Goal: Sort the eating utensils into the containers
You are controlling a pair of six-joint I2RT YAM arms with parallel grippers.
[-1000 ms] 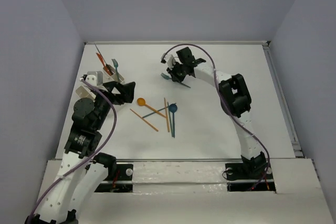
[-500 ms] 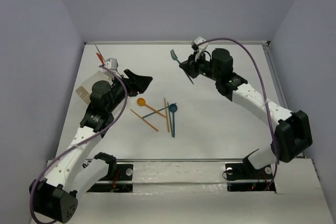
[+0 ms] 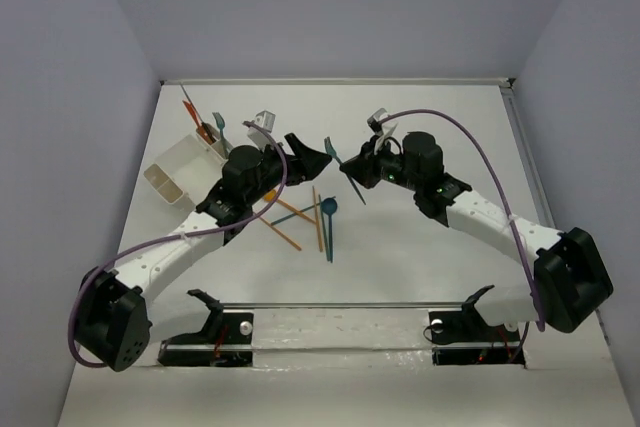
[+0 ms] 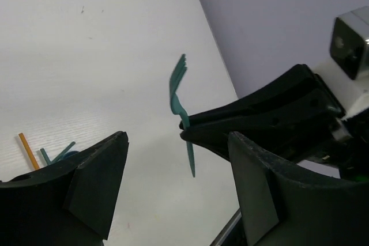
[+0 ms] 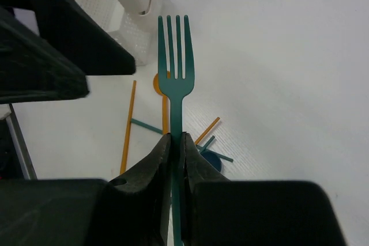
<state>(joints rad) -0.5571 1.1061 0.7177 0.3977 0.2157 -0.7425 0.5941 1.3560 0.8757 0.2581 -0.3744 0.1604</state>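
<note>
Right hand [image 3: 352, 169] pinches a teal fork [image 5: 177, 67] by the handle, tines pointing away from the fingers. Fork is held off the surface [image 3: 430, 127], middle of the top view. Left hand [image 3: 312, 154] is spread wide just left of the fork, not touching it. Organiser [image 3: 178, 172] sits upper left, with a few utensils [image 3: 205, 127] standing at its far end. Below the hands, orange sticks [image 3: 275, 230] and a blue spoon [image 3: 329, 207] lie loose and crossed.
</note>
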